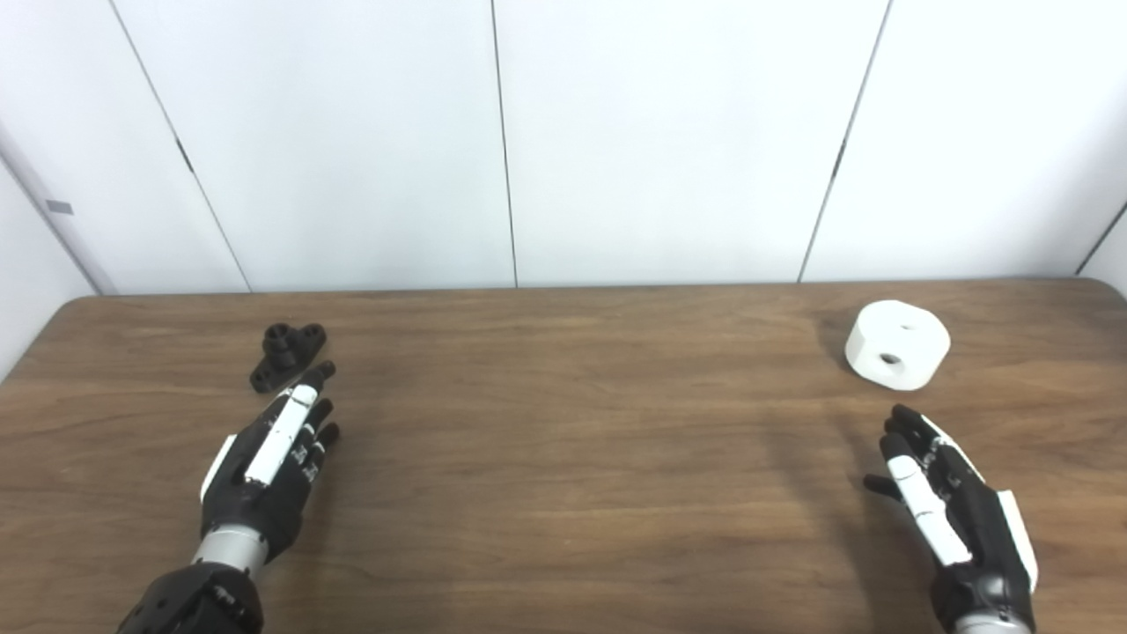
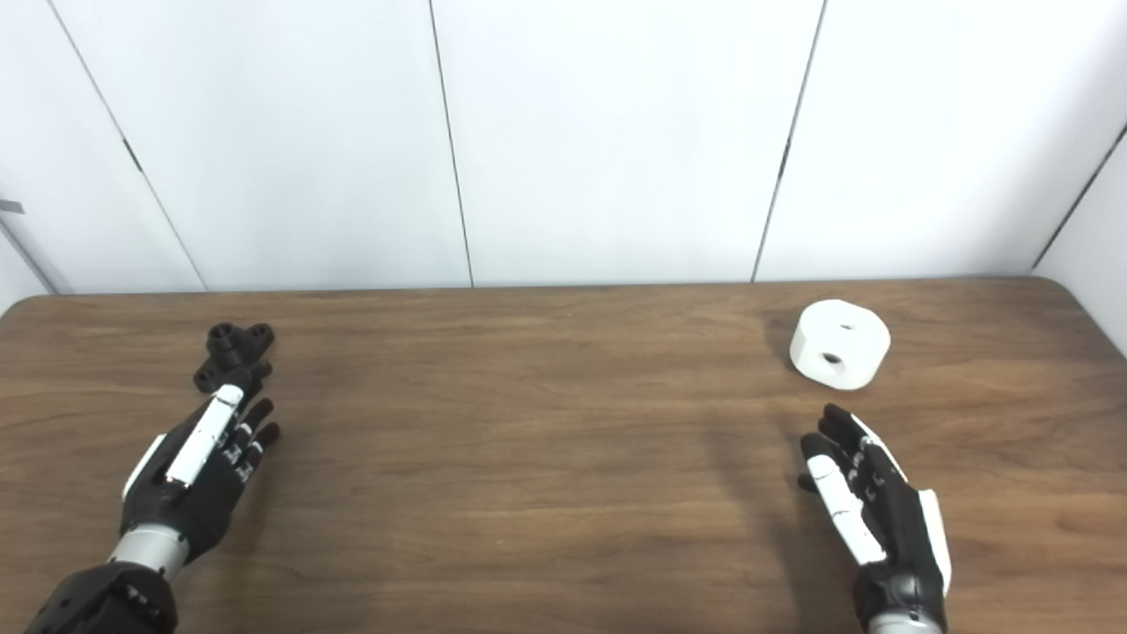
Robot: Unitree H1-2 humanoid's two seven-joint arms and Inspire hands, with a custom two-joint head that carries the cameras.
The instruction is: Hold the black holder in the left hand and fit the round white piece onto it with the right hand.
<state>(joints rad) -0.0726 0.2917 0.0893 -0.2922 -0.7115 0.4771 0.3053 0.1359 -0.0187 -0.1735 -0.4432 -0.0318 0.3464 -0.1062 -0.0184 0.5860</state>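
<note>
The black holder (image 1: 287, 354) lies on the wooden table (image 1: 563, 458) at the far left, a flat plate with a short post standing on it. My left hand (image 1: 268, 462) is open just in front of it, fingers stretched toward it, the longest fingertip close beside its near edge. The round white piece (image 1: 897, 344) sits at the far right, holes in its top face. My right hand (image 1: 946, 502) is open a little in front of it, fingers pointing at it, with a gap of bare wood between. Neither hand holds anything.
A white panelled wall (image 1: 563, 141) runs right behind the table's far edge. The table's rounded back corners show at left and right. Only the holder and the white piece lie on the wood.
</note>
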